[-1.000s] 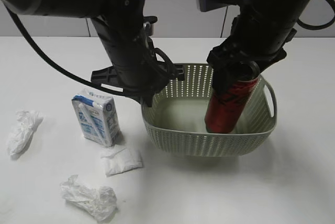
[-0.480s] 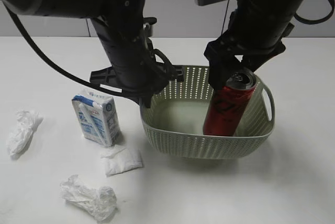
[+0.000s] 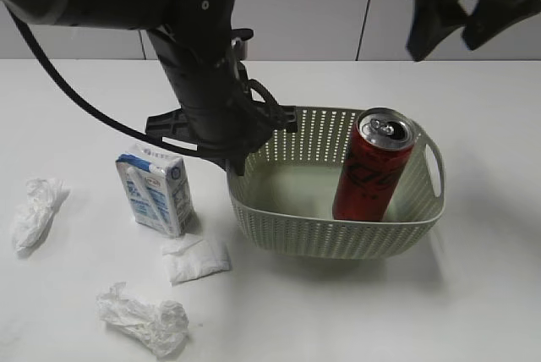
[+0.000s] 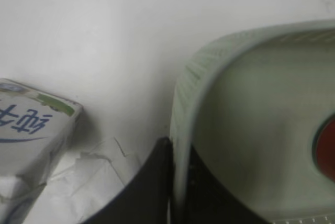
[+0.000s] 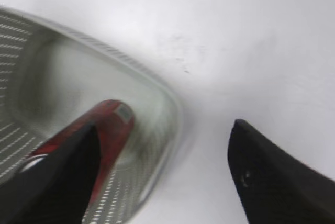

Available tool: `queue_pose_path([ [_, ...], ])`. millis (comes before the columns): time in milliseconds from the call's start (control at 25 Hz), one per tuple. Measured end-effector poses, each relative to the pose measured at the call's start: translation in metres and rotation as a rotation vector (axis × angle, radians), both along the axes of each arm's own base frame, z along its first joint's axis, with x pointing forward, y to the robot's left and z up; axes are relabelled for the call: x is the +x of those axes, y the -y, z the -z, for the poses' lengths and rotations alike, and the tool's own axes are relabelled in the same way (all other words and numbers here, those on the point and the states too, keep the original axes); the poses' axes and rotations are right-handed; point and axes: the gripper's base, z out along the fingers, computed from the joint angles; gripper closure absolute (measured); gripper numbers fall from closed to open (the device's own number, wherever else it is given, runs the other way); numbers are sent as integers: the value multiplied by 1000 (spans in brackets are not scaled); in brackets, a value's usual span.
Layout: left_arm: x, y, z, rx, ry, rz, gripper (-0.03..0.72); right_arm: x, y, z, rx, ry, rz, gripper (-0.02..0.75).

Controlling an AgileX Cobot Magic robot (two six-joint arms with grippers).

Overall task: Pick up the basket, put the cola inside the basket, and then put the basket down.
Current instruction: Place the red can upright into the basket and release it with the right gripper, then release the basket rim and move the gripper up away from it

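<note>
The basket is held up just above the worktop near its middle, toward its right side, with the cola standing upright inside it against the right-hand wall, silver top and pull tab facing up. The left gripper is clamping the basket's left rim, one finger inside the wall and one outside, while the right gripper is hanging spread wide and empty above the worktop's far right edge, well clear of the can. A blue-and-white carton is standing just left of the basket, and crumpled tissues are lying toward the near left corner.
</note>
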Motion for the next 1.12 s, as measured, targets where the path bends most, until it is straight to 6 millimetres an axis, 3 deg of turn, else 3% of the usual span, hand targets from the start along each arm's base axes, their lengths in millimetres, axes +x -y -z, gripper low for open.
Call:
queue_pose_path([
  [160, -1, 2, 0, -30, -19, -16, 690, 2, 59, -4, -14, 7, 138, 163],
  [280, -2, 5, -1, -58, -28, -29, 690, -16, 96, -3, -31, -7, 217, 163],
  [360, -1, 6, -1, -71, -23, -33, 690, -37, 108, -4, -35, -6, 245, 163],
  [640, 17, -11, -2, -96, -3, -102, 690, -122, 113, -6, -12, 117, 264, 163],
  [840, 32, -25, 2, -95, 5, -151, 690, -176, 115, 12, 3, 232, 276, 163],
  [1120, 36, -23, 25, -72, -42, -154, 690, -240, 117, 48, 19, 338, 284, 162],
])
